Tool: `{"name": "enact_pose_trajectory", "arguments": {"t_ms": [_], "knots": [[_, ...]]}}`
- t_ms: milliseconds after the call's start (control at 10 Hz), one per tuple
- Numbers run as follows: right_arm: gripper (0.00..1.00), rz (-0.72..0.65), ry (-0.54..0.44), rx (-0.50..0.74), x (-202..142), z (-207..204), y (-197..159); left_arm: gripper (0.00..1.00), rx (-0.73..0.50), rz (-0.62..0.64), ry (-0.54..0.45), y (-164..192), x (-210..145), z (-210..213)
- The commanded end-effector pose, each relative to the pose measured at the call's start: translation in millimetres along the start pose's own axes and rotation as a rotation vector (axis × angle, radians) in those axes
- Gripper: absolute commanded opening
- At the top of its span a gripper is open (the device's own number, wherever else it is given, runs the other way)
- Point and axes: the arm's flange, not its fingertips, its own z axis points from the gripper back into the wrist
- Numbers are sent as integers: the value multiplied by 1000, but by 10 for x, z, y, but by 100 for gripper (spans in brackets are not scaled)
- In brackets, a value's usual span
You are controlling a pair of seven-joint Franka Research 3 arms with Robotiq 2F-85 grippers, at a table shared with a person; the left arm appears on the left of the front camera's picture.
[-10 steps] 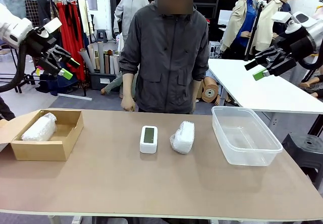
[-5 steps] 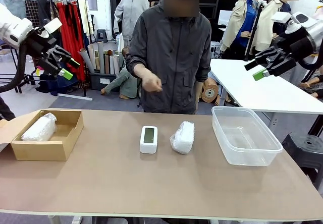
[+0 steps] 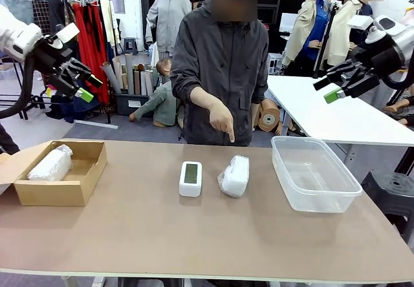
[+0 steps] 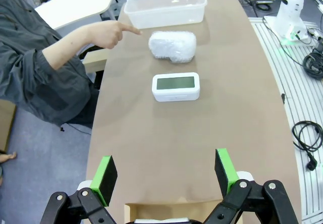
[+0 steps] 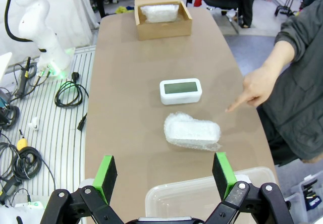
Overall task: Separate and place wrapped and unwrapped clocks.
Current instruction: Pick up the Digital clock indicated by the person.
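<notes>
The brown surface spreads out in front of me, and a row of things runs across its middle. At 9 o'clock sits an open cardboard box. Inside it, toward its left side, a bubble-wrapped clock lies on a slant. At the centre of the surface lies the bare white clock, grey-green screen up, its long side running away from me. Just beside it at 3 o'clock — close, but apart — is the second wrapped clock, a lumpy white bundle in clear bubble wrap. Farther out at 3 o'clock stands a clear plastic tub.

High in the air over the box end, at 9 o'clock, hangs the left gripper. Its green-padded fingers are spread wide with nothing between them. Over at 3 o'clock, above and beyond the tub, the right gripper hangs the same way — fingers wide apart, holding nothing.

At 12 o'clock, across the surface, stands a person in a dark grey jacket. One hand reaches out over the far edge, its forefinger pointing down. It is above and just beyond the second wrapped clock, touching nothing.
</notes>
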Motion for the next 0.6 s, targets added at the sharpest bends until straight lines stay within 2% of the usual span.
{"name": "enact_pose_trajectory", "arguments": {"t_ms": [0,500], "knots": [[100,5,-3,2,13,5,4,100,-1,-8,4,-27,18,12],[100,5,-3,2,13,5,4,100,-1,-8,4,-27,18,12]]}}
